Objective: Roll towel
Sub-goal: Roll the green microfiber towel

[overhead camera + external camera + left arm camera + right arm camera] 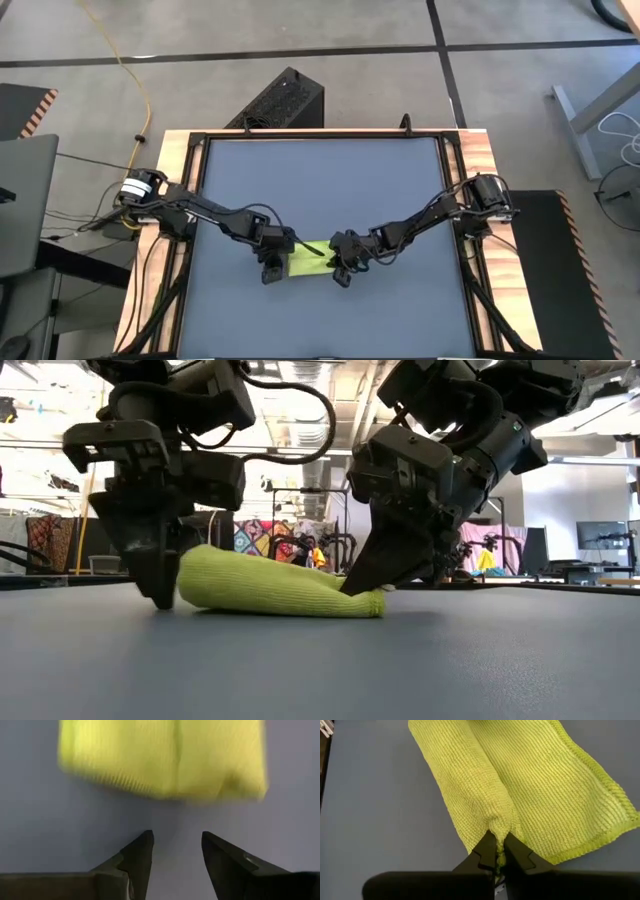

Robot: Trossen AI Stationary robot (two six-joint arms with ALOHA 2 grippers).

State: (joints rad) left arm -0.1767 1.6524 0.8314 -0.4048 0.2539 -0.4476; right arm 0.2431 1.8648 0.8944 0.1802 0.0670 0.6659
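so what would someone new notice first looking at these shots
The lime towel, partly rolled, lies near the front middle of the dark table, the only bright thing there. The right gripper is pinched shut on the roll's end, while the left gripper stands open, just clear of the towel's other side.

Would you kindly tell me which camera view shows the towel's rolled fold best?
The right wrist view: the towel fills it, its roll pinched by the right claw. The low view shows its side, the high view a sliver, the left wrist view a blur.
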